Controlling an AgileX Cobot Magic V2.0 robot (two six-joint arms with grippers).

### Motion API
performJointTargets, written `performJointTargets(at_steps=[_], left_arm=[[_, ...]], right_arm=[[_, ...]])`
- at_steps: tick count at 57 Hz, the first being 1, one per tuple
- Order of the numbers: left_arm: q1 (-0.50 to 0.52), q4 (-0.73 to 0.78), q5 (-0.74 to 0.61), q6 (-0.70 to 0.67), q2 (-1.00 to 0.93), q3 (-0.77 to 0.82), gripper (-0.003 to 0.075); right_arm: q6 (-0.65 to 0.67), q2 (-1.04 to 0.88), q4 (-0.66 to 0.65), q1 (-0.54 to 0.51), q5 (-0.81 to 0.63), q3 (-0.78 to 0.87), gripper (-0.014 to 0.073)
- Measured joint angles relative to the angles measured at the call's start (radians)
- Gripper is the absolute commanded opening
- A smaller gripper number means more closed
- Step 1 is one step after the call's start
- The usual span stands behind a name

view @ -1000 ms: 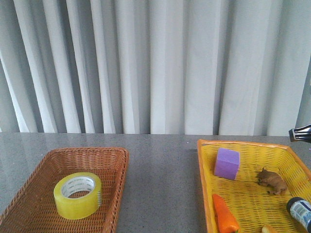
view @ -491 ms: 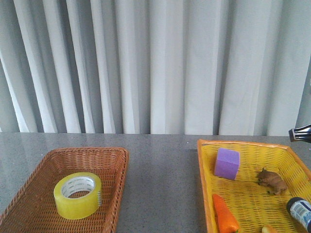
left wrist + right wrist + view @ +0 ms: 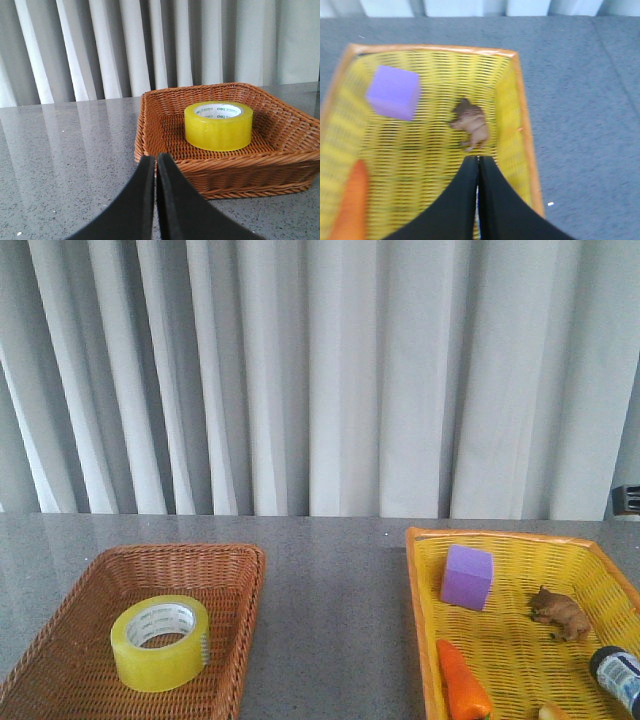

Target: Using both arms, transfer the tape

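Note:
The yellow tape roll (image 3: 160,642) with a white printed core lies flat in the brown wicker basket (image 3: 235,570) at the table's left. It also shows in the left wrist view (image 3: 218,125). My left gripper (image 3: 155,159) is shut and empty, low over the table just outside the basket's near rim, apart from the tape. My right gripper (image 3: 478,160) is shut and empty, above the yellow basket (image 3: 520,85) near the brown toy animal (image 3: 471,124). In the front view only a dark bit of the right arm (image 3: 627,500) shows at the right edge.
The yellow basket (image 3: 420,580) at the right holds a purple cube (image 3: 468,577), a brown toy animal (image 3: 560,613), an orange carrot (image 3: 462,683) and a dark bottle (image 3: 618,674). White curtains hang behind the grey table (image 3: 330,590).
The dark part of the right arm at the front view's right edge has moved further right and slightly up, nearly out of view. The tape and baskets have not moved.

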Motion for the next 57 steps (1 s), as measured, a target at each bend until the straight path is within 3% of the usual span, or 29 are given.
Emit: performJointTargets(at_steps=[9, 18, 24, 39, 57], left_arm=[[0.0, 0.0, 0.0, 0.0, 0.0, 0.0, -0.0006], [0.0, 0.0, 0.0, 0.0, 0.0, 0.0, -0.0006], [0.0, 0.0, 0.0, 0.0, 0.0, 0.0, -0.0006], [0.0, 0.0, 0.0, 0.0, 0.0, 0.0, -0.0006], [0.0, 0.0, 0.0, 0.0, 0.0, 0.0, -0.0006]], right_arm=[[-0.003, -0.21, 0.135, 0.0, -0.132, 0.257, -0.0007], [-0.004, -0.448, 0.098, 0.0, -0.408, 0.577, -0.0007], [-0.004, -0.612, 0.082, 0.0, -0.518, 0.771, -0.0007], [-0.004, -0.97, 0.067, 0.0, -0.55, 1.137, -0.0007], [-0.004, -1.242, -0.001, 0.0, -0.608, 1.374, -0.0007]])
